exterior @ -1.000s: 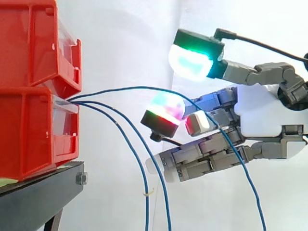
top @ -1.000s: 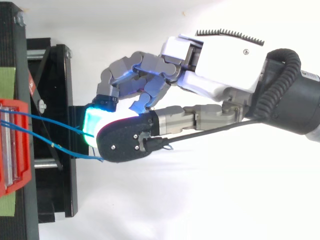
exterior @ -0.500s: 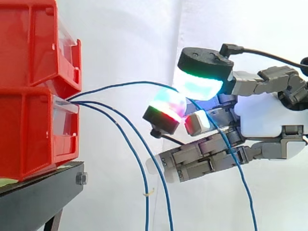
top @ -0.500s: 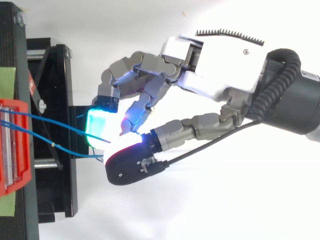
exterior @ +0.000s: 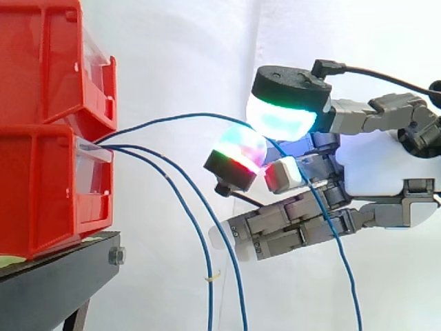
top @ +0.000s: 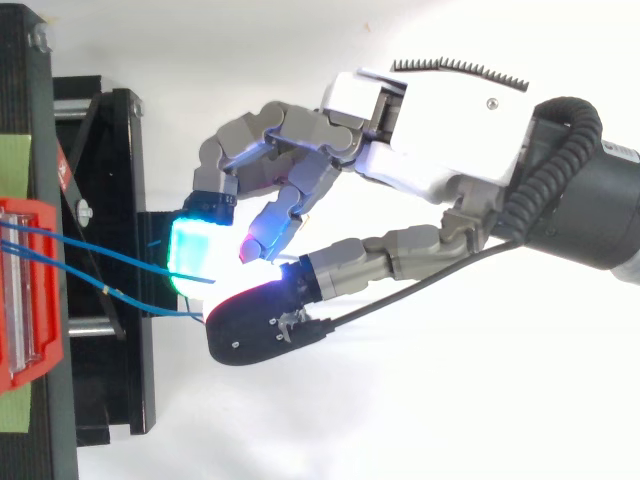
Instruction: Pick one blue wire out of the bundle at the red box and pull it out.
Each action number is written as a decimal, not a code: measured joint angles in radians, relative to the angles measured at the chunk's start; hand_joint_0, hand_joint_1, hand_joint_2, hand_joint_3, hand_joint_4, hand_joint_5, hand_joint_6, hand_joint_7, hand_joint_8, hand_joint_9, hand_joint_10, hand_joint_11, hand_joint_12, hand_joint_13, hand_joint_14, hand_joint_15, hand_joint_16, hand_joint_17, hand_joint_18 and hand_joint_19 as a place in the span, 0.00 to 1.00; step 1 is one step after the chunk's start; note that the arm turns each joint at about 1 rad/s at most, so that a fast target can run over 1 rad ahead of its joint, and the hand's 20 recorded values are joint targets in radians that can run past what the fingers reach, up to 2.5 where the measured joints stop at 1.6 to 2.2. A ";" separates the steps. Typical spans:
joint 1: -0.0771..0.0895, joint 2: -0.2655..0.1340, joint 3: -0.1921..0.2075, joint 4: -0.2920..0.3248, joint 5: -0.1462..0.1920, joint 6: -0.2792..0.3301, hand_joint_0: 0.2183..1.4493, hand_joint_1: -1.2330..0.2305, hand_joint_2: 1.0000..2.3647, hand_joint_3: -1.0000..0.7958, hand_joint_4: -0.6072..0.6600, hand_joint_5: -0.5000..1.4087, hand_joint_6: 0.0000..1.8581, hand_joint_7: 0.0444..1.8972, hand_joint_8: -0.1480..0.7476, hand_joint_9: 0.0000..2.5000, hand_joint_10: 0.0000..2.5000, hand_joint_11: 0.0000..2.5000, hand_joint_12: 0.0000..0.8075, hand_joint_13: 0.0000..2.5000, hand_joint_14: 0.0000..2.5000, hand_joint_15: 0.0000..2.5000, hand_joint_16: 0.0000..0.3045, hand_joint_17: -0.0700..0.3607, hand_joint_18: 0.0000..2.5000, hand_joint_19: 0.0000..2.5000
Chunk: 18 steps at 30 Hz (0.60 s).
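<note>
Though plain, curtain (exterior: 179, 55) behind black stand (exterior: 55, 286)

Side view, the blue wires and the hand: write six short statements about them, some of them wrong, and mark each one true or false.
1. Three blue wires leave the lower red bin. True.
2. The bins stand on a white shelf. False: they stand on a black stand.
3. The topmost wire arcs across to the hand. True.
4. The hand touches the lower red bin. False: it is well apart from it, to its right.
5. Every wire lies coiled on the stand. False: the two lower wires hang down past it and leave the view at its bottom edge.
6. An upper red bin sits on the lower one. True.
</note>
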 measured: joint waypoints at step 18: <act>0.000 0.000 0.000 0.002 0.000 0.000 0.28 0.32 0.01 0.46 0.60 0.23 0.47 0.54 0.48 0.55 0.01 0.29 0.52 0.26 0.01 0.12 0.23 0.52 0.17 0.17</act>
